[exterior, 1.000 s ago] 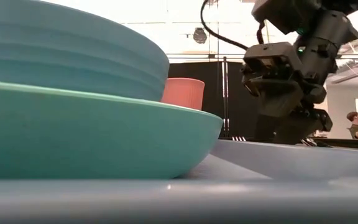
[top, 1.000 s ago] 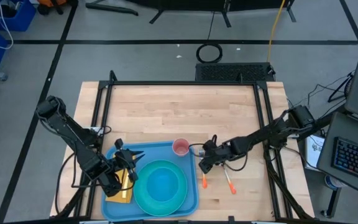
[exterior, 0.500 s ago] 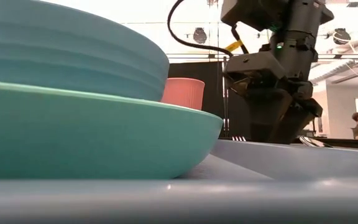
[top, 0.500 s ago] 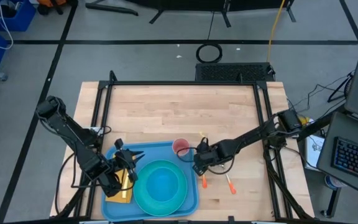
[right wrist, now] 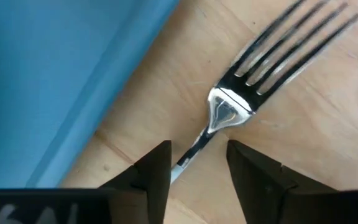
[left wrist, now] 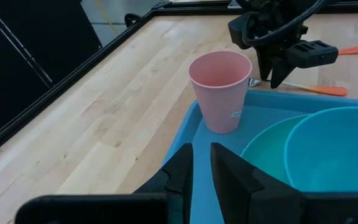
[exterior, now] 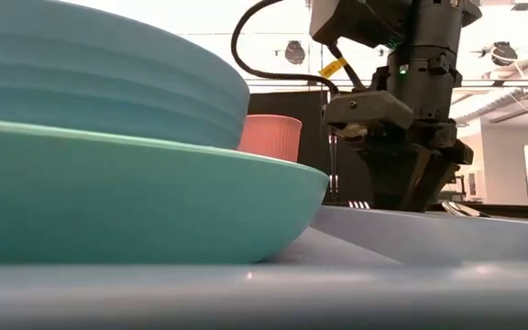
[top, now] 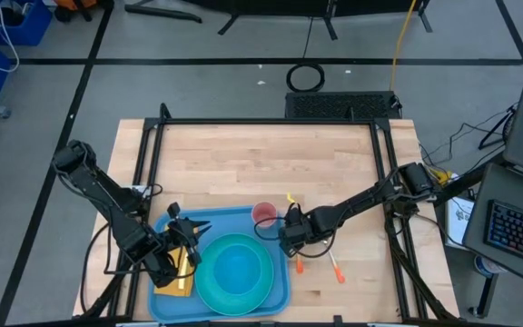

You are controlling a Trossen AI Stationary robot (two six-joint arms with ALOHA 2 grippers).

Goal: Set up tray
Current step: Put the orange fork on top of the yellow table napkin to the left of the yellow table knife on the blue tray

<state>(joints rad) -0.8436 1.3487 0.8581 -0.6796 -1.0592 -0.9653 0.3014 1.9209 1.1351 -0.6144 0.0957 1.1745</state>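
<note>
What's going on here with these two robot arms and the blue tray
A tray is being set up. The light-blue tray already carries a teal plate with a blue bowl in it, and a pink cup in its corner. The right gripper is down on the wooden table just past the tray's edge, its fingers either side of a fork with an orange handle. A second orange-handled utensil lies nearby. The left gripper hovers over the tray's other end.

One tray point(top: 278, 278), one cup point(top: 264, 215), two orange-handled utensils point(top: 336, 269).
</note>
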